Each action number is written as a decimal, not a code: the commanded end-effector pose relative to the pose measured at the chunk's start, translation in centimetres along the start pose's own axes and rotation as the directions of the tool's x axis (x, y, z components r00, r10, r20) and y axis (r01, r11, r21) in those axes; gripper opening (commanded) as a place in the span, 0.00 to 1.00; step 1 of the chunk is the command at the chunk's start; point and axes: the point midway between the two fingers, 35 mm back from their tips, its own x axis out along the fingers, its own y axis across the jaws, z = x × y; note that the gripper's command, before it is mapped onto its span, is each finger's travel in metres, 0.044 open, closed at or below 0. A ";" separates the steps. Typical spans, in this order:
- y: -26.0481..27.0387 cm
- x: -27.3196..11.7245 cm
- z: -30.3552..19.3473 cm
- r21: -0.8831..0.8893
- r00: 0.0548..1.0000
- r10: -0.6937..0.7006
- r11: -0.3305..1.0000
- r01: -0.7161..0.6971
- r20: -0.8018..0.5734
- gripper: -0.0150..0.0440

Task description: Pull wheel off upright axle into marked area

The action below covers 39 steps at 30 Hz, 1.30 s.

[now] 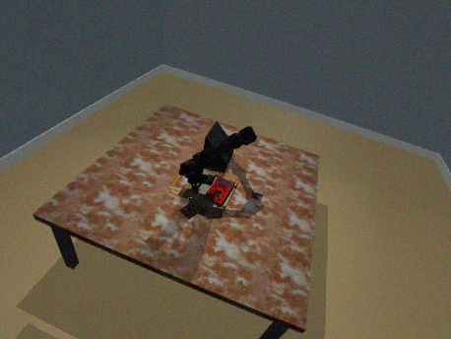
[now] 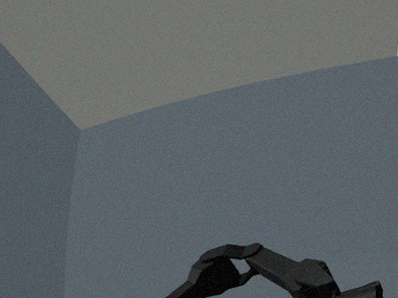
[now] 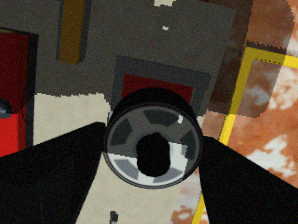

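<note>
The wheel (image 3: 125, 167), a dark ring with grey and pale spokes, sits around the upright black axle (image 3: 154, 156), whose top shows through the hub. My gripper (image 3: 152, 139) is shut on the wheel, with one dark finger against its left side and one against its right side. The marked area is a yellow outline (image 3: 240, 90) on the table, to the right of the wheel in the wrist view. In the top view the gripper is a small dark shape and hides the wheel. The exterior view shows only parts of the arm.
The axle stands over a pale board (image 3: 55, 112), partly in shadow. A red block (image 1: 221, 189) (image 3: 12, 135) stands on it, left in the wrist view. A brown bar (image 3: 72, 30) and a red patch in a grey frame (image 3: 157, 85) lie beyond the wheel.
</note>
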 end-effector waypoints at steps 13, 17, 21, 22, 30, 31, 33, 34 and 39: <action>-0.2 -1.3 -0.1 0.011 1.000 -0.002 1.000 0.002 0.009 0.25; -0.2 -1.4 -0.1 0.011 1.000 -0.002 1.000 0.001 0.009 0.25; -0.2 -1.6 -0.1 0.012 1.000 -0.002 1.000 0.001 0.009 0.25; -0.2 -1.6 -0.1 0.012 1.000 -0.002 1.000 0.001 0.009 0.25; -0.2 -1.9 -0.1 0.012 1.000 -0.001 1.000 0.001 0.010 0.25; -0.2 -1.9 -0.1 0.012 1.000 -0.001 1.000 0.001 0.010 0.25; -0.2 -2.0 -0.1 0.012 1.000 -0.001 1.000 0.001 0.010 0.25; -0.2 -2.0 -0.1 0.012 1.000 -0.001 1.000 0.001 0.010 0.25; -0.2 -2.2 -0.1 0.012 1.000 -0.001 1.000 0.001 0.010 0.25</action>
